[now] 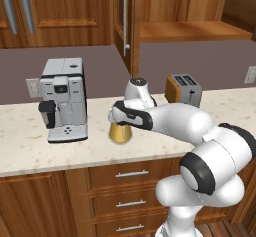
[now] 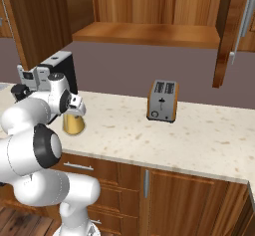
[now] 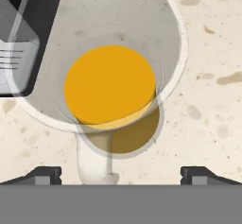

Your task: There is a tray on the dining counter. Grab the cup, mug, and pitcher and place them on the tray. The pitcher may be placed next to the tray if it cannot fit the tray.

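Observation:
The pitcher (image 1: 120, 133) (image 2: 73, 125) is a clear glass carafe of orange liquid, standing upright on a beige speckled counter between a coffee machine and a toaster. My gripper (image 1: 119, 120) (image 2: 73, 111) hangs directly above it, pointing down. The hand view looks straight down into the pitcher (image 3: 109, 83), with its orange liquid in the middle. My gripper (image 3: 125, 175) is open, its two dark fingertips (image 3: 47, 174) wide apart at either side, holding nothing. The tray, the cup, the mug and the dining counter are out of view.
A grey coffee machine (image 1: 65, 98) (image 2: 55, 68) (image 3: 19, 38) stands close to the pitcher's left. A toaster (image 1: 183, 89) (image 2: 163, 100) sits to its right near the wall. Wooden wall cabinets hang overhead, one with an open door (image 1: 127, 21). Drawers lie below the counter edge (image 1: 75, 165).

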